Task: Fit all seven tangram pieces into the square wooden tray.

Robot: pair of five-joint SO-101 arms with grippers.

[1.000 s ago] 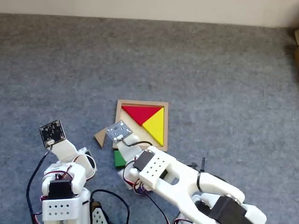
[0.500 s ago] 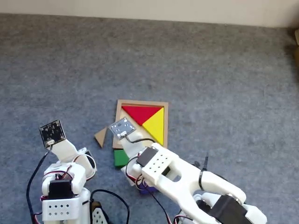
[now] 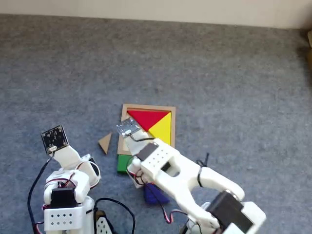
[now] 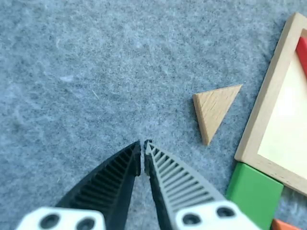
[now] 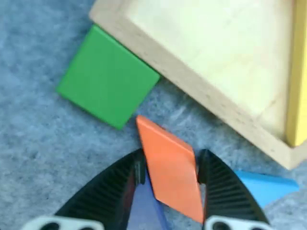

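The left end effector (image 4: 143,143) is out to the left of the tray (image 3: 146,107). Its two fingers are pressed together with nothing in them, and the tips point down at the grey tabletop (image 3: 219,73).

A wooden triangle (image 4: 214,109) lies flat just left of the tray, close to it but not touching.

A green square (image 5: 108,76) sits by the tray's near left corner, right up against the outside of the rim.

Inside the tray, a red triangle (image 3: 146,118) fills the far part. A yellow triangle (image 3: 163,130) fills the right part, and its edge meets the red one. The rest of the tray floor is bare wood.

The right end effector (image 5: 171,154) is just outside the tray's near edge. It is pinching an orange piece (image 5: 168,177), with one finger on each long side. The tip of the orange piece is just beside the green square.

A blue piece (image 5: 261,187) lies near that same edge of the tray.

A purple piece (image 3: 155,194) lies farther out from the tray, beside the right arm.
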